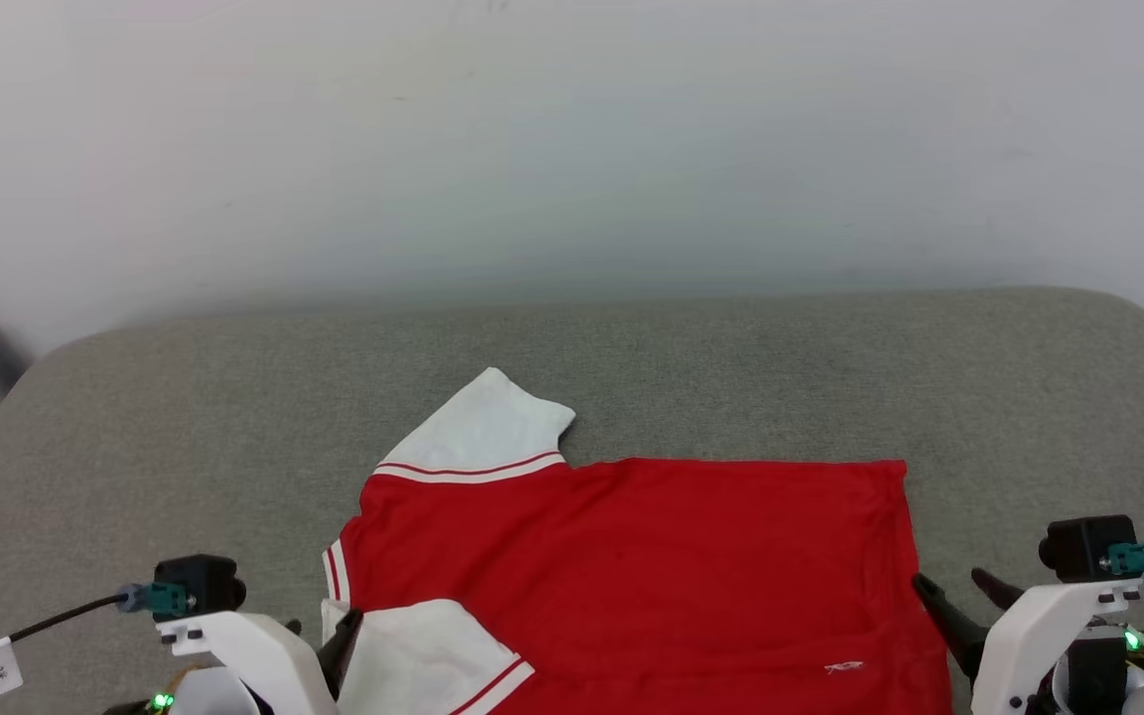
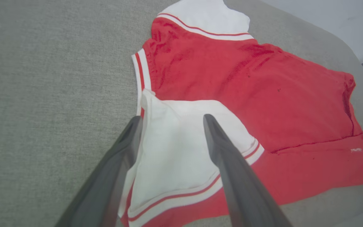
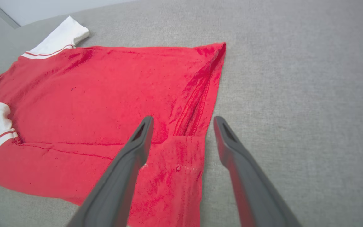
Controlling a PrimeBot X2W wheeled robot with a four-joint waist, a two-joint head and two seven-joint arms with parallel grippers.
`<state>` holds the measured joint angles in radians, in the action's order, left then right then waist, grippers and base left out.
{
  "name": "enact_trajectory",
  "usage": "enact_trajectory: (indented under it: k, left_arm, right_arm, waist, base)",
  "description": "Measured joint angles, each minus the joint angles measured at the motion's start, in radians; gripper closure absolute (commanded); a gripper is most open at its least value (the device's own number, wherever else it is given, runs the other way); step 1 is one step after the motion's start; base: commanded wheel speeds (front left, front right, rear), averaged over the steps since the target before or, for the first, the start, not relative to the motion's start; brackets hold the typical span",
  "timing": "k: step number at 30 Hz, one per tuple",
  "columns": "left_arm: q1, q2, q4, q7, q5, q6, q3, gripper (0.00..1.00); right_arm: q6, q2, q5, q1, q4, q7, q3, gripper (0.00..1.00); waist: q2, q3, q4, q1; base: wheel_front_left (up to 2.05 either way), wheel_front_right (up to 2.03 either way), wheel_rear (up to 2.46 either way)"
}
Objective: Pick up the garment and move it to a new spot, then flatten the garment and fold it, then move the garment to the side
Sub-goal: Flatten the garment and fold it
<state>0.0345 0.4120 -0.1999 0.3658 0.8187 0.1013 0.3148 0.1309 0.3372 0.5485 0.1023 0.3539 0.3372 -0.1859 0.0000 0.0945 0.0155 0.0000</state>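
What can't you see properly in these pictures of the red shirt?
- Head view: the red jersey's near edge is cut off by the picture's bottom edge.
- Head view: the small white mark near the hem is too small to read.
- Left wrist view: the left end effector's fingers cover parts of the near white sleeve.
- All views: the jersey's underside lies face down, hidden.

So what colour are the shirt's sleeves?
White, with red-striped trim; the near sleeve shows best in the left wrist view.
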Motion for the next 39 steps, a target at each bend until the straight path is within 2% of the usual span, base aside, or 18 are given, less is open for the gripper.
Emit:
enact_trajectory:
  k: [4,8,15,20,25,31,34,39]
  left_arm:
    - [0.055,-0.011,-0.001,-0.101,-0.050,0.019,-0.020,0.00]
    - [0.119,-0.014,-0.012,-0.174,-0.094,0.032,-0.030,0.00]
    - [0.283,-0.007,-0.049,-0.200,-0.136,0.038,-0.036,0.00]
    - [0.474,0.017,-0.110,-0.176,-0.156,0.001,-0.031,0.00]
    - [0.647,0.040,-0.210,-0.101,-0.154,-0.068,-0.010,0.00]
    - [0.802,0.080,-0.344,0.046,-0.137,-0.143,0.021,0.00]
    - [0.847,0.109,-0.405,0.174,-0.133,-0.170,0.054,0.00]
    - [0.892,0.162,-0.462,0.340,-0.128,-0.181,0.084,0.00]
  right_arm:
    - [0.000,-0.027,-0.078,0.003,-0.046,-0.138,0.026,0.00]
    - [0.000,-0.054,-0.155,0.014,-0.085,-0.229,0.073,0.00]
    - [0.000,-0.107,-0.225,0.043,-0.206,-0.302,0.111,0.00]
    - [0.000,-0.140,-0.235,0.089,-0.282,-0.326,0.129,0.00]
    - [0.000,-0.162,-0.241,0.117,-0.317,-0.350,0.125,0.00]
    - [0.000,-0.191,-0.245,0.139,-0.338,-0.380,0.133,0.00]
    - [0.000,-0.200,-0.240,0.139,-0.340,-0.381,0.135,0.00]
    - [0.000,-0.204,-0.232,0.126,-0.343,-0.374,0.147,0.00]
  waist:
    - [0.0000,-0.002,0.029,0.0000]
    - [0.0000,-0.017,0.066,0.0000]
    - [0.0000,-0.096,0.123,0.0000]
    - [0.0000,-0.204,0.150,0.0001]
    - [0.0000,-0.312,0.181,0.0001]
    - [0.0000,-0.409,0.236,0.0002]
    - [0.0000,-0.441,0.268,0.0002]
    - [0.0000,-0.482,0.316,0.0001]
  base:
    - [0.00,0.00,0.00]
    - [0.00,0.00,0.00]
    - [0.00,0.00,0.00]
    - [0.00,0.00,0.00]
    - [0.00,0.00,0.00]
    - [0.00,0.00,0.00]
    - [0.00,0.00,0.00]
    - [0.00,0.00,0.00]
